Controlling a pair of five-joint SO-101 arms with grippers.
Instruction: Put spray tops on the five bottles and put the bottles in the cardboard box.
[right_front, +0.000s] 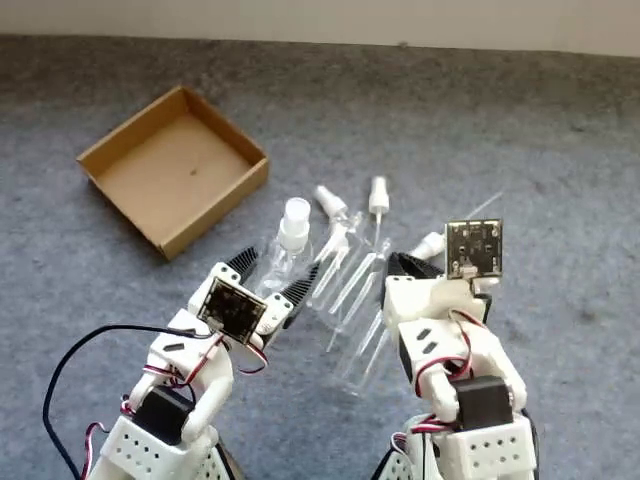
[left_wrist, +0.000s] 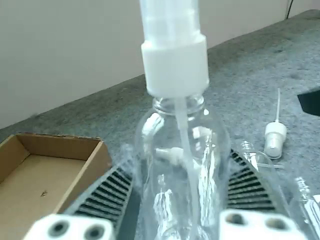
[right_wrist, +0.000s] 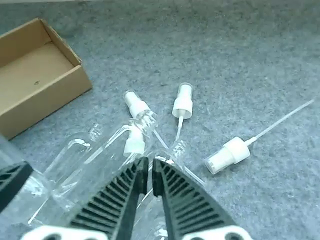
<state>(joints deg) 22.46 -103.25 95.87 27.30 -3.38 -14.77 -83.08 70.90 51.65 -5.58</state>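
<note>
Grey tabletop (right_front: 560, 150) carries it all: the left pincer (right_front: 274, 274) pinches a capped bottle (right_front: 285, 255), held upright. The cardboard box (right_front: 220, 205) lies toward the far left corner, nearer this arm. The right pincer (right_wrist: 148, 172) is pressed almost together.

Soft, even, bright light covers the grey worktop (right_front: 520, 120), shadows are faint and soft-edged, and pale glints streak the clear bottle (left_wrist: 200, 150) nearest the left wrist camera.
</note>
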